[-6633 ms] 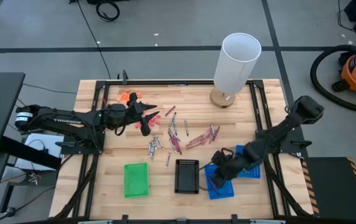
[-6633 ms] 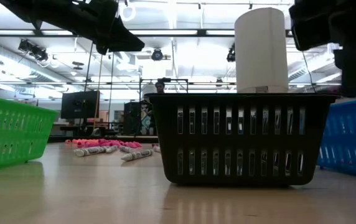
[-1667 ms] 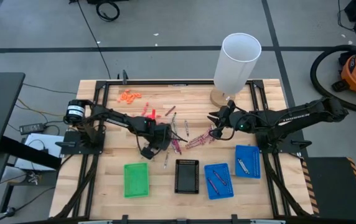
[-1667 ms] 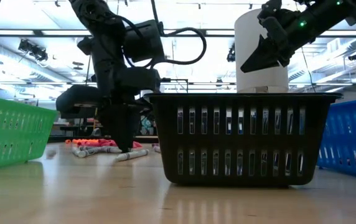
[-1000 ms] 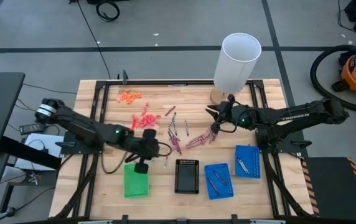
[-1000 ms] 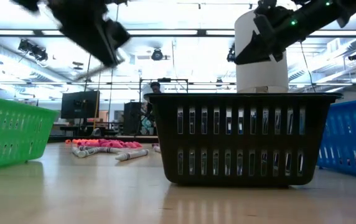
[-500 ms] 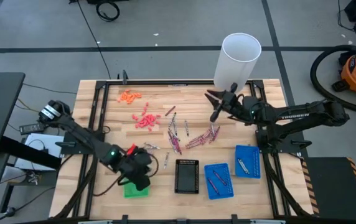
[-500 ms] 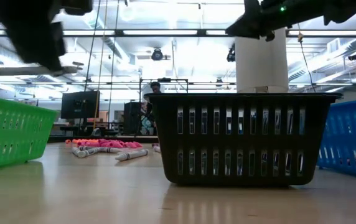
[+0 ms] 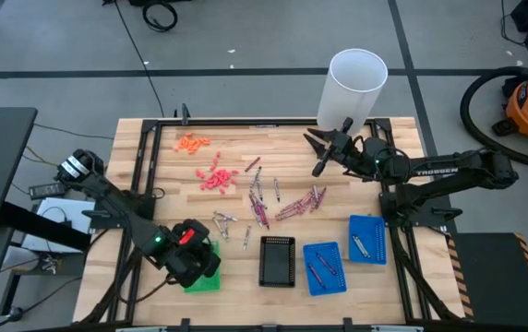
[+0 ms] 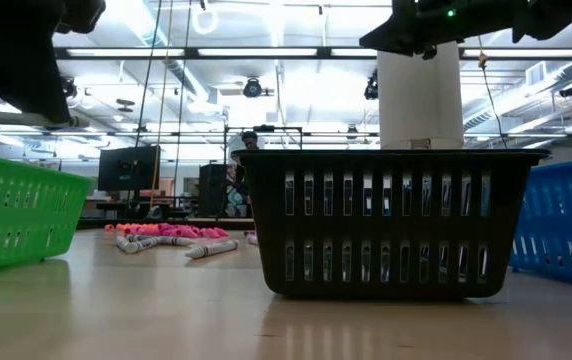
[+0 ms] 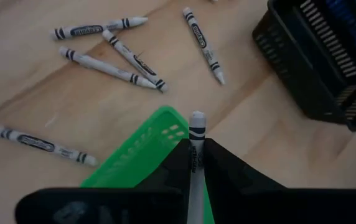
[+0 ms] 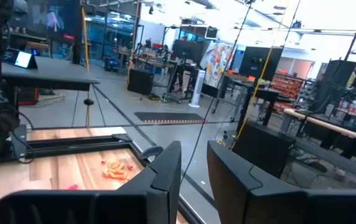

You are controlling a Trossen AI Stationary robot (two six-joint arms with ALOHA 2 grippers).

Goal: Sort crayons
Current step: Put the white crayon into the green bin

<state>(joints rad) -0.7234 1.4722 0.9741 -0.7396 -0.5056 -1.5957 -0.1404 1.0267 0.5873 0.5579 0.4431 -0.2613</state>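
The left pincer [image 11: 195, 163] hangs over the small green slotted plastic tray [image 11: 142, 155], its two dark fingers pressed against a silvery-grey paper-wrapped crayon [image 11: 196, 144] that stands up between them, blunt end pointing away from the wrist. Directly beneath the pincer lies the tray's corner and rim — so the drop is not yet centred, by my reading. To do this step well, the pincer should travel a little further over the tray's floor before the fingers part, and come low enough that the crayon does not bounce off the rim onto the pale wooden desk [image 9: 172, 194].

Just beyond the tray's corner, several more grey crayons [image 11: 128, 59] lie loose on the desk, well clear of the pincer; off to one side of it stands the black slotted plastic basket [image 11: 318, 56]. These grey ones look like the next picks for the same tray.

Farther off, seen from above, a scatter of dark maroon crayons [image 9: 260, 210] and a heap of pinkish-red crayons [image 9: 214, 178] lie in the middle of the desk, with a smaller orange cluster [image 9: 190, 142] toward the far edge.

The right pincer [image 9: 319, 157] is raised over the far part of the desk near the tall white cylinder [image 9: 351, 92] — its fingers stand slightly parted, and I see nothing between them.
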